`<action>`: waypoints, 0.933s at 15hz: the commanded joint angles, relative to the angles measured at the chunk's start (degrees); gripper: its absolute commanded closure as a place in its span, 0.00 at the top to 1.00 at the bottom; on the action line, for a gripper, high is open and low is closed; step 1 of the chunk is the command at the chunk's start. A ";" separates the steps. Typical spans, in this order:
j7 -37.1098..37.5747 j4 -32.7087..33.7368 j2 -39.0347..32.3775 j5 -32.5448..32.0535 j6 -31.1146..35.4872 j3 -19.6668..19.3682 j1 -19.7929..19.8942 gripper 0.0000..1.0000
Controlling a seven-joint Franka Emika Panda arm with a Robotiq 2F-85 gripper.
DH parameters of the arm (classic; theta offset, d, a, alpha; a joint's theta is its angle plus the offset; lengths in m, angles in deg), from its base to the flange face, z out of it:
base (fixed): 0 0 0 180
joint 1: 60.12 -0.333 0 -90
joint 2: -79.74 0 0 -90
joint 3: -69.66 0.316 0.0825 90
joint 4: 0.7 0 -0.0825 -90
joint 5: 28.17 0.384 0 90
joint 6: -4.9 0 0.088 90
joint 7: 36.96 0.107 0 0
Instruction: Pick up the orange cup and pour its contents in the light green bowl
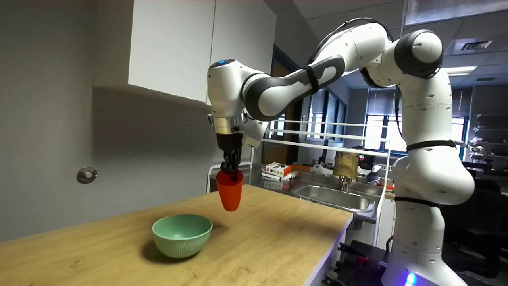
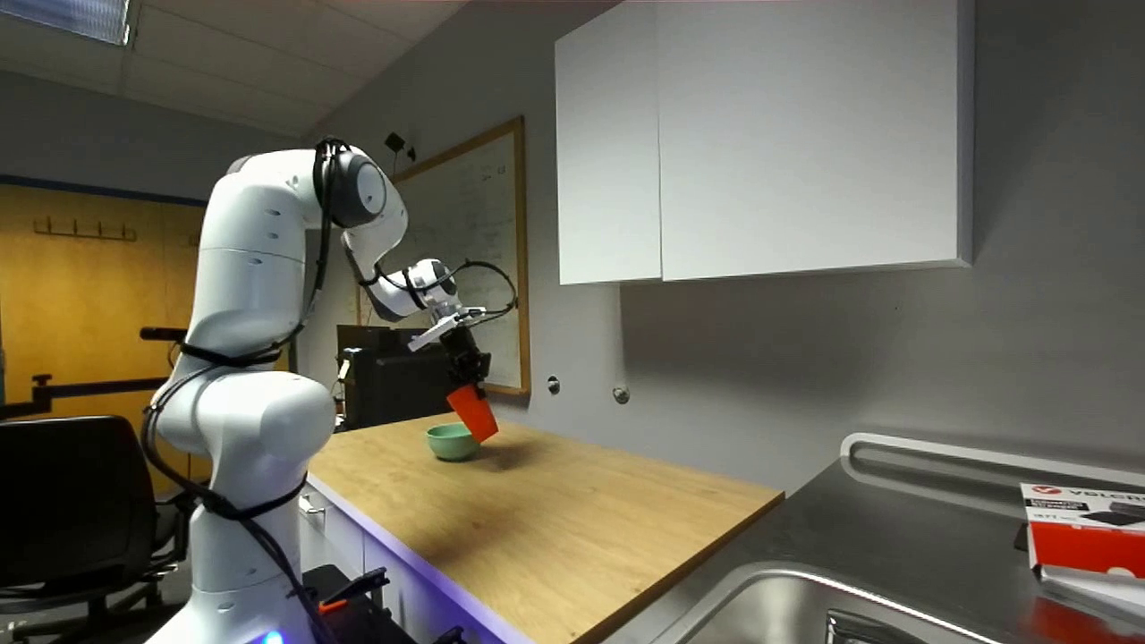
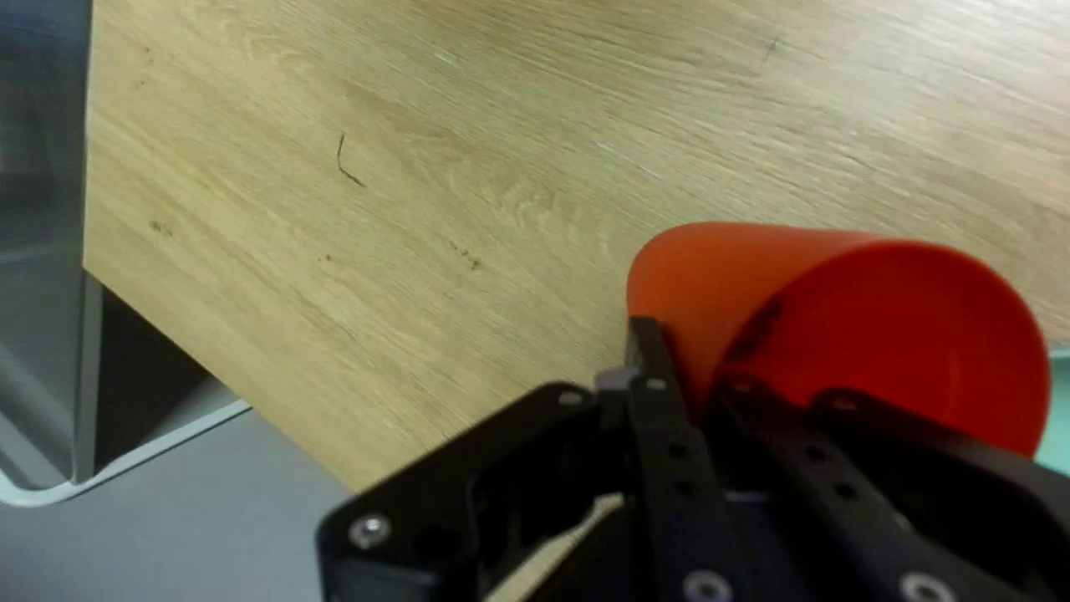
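The orange cup (image 1: pixel 230 194) hangs above the wooden counter, held near its rim. It also shows tilted in an exterior view (image 2: pixel 475 415), base toward the lower right. In the wrist view, the cup (image 3: pixel 736 267) shows its open mouth; no contents can be made out. My gripper (image 1: pixel 231 170) is shut on the cup's wall, with one finger outside and one inside the mouth, as the wrist view (image 3: pixel 698 389) shows. The light green bowl (image 1: pixel 180 242) stands upright on the counter beside and below the cup. It also shows in an exterior view (image 2: pixel 447 444) and as a sliver in the wrist view (image 3: pixel 1057 414).
A wooden counter (image 1: pixel 278 230) lies under the cup and bowl, against a grey wall. White cabinets (image 1: pixel 170 47) hang above. A sink (image 1: pixel 333 196), a white rack (image 1: pixel 325 135) and a red-and-white box (image 1: pixel 278 169) are beyond the counter's end.
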 commanded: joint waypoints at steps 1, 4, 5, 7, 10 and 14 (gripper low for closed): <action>4.32 5.09 -5.18 -6.94 -5.05 1.67 -3.59 0.01; 7.21 8.23 -9.26 -13.28 -8.05 1.77 -7.04 0.01; 8.37 9.60 -10.81 -15.64 -9.07 1.64 -8.17 0.01; 10.36 12.00 -13.67 -20.75 -10.81 1.28 -10.13 0.01; 13.23 15.23 -17.16 -26.21 -13.42 1.32 -12.53 0.01; 21.17 15.37 -20.24 -33.06 -16.67 0.96 -16.67 0.01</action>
